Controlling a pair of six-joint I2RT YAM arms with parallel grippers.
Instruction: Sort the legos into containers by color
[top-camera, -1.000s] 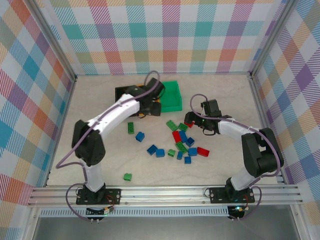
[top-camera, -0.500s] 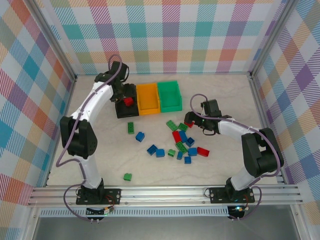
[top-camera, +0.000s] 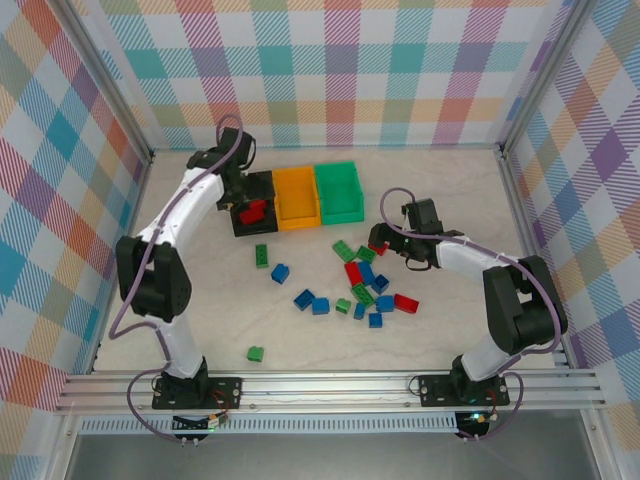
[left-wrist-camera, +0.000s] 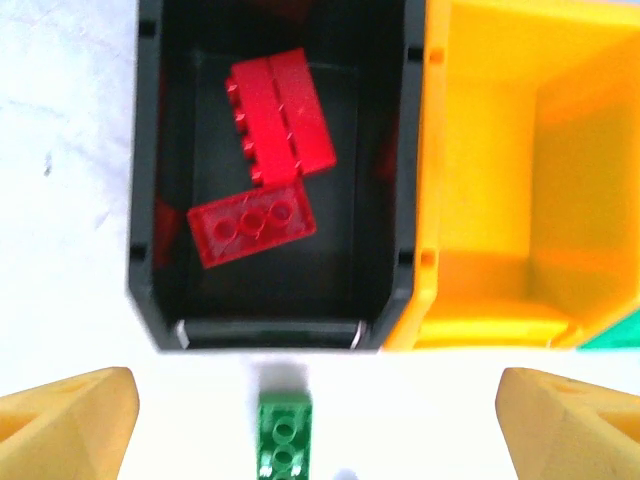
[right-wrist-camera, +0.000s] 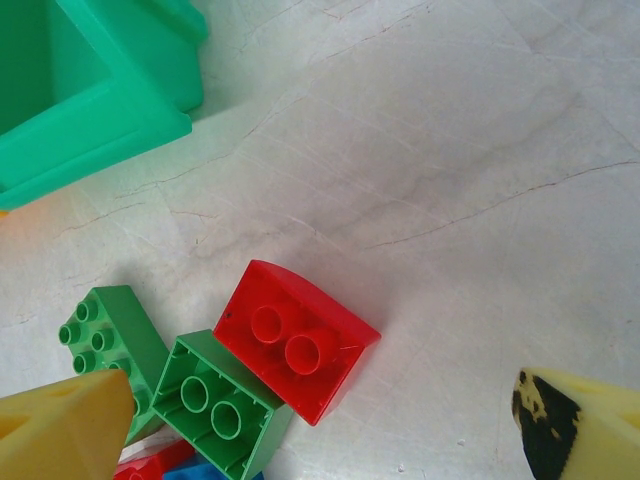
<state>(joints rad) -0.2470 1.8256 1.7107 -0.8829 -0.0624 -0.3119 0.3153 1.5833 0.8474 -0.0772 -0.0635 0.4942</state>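
Over at the rectangular black plastic bin (top-camera: 255, 228) (left-wrist-camera: 145, 200), the left gripper (top-camera: 243, 200) (left-wrist-camera: 320, 425) hangs above it with its yellow foam fingers (left-wrist-camera: 70, 425) spread wide and nothing between them. Down inside that black plastic bin lie two red studded bricks (left-wrist-camera: 285, 115) (left-wrist-camera: 252, 225): one is tipped on its side towards the far wall, the other lies upside down just nearer, and they touch at a corner. Pressed against the bin's right wall sits the orange plastic bin (top-camera: 297, 197) (left-wrist-camera: 500, 180), and the green plastic bin (top-camera: 338, 192) (right-wrist-camera: 90, 90) stands on the far side of that one. Just outside the black bin's near wall lies a long green brick (top-camera: 261, 255) (left-wrist-camera: 285, 440), with a small blue brick (top-camera: 279, 272) a little further out. Well off to the right of the black bin, the loose heap of red, green and blue bricks (top-camera: 365, 290) is spread over the marbled table (top-camera: 200, 300). The right gripper (top-camera: 385, 243) (right-wrist-camera: 322, 425) hovers low at the heap's far edge, jaws gaping and empty. Between its fingers sits a curved red two-stud brick (right-wrist-camera: 297, 340), touching a green four-stud brick (right-wrist-camera: 222, 410). A lone green brick (top-camera: 256, 353) lies far nearer the arm bases.
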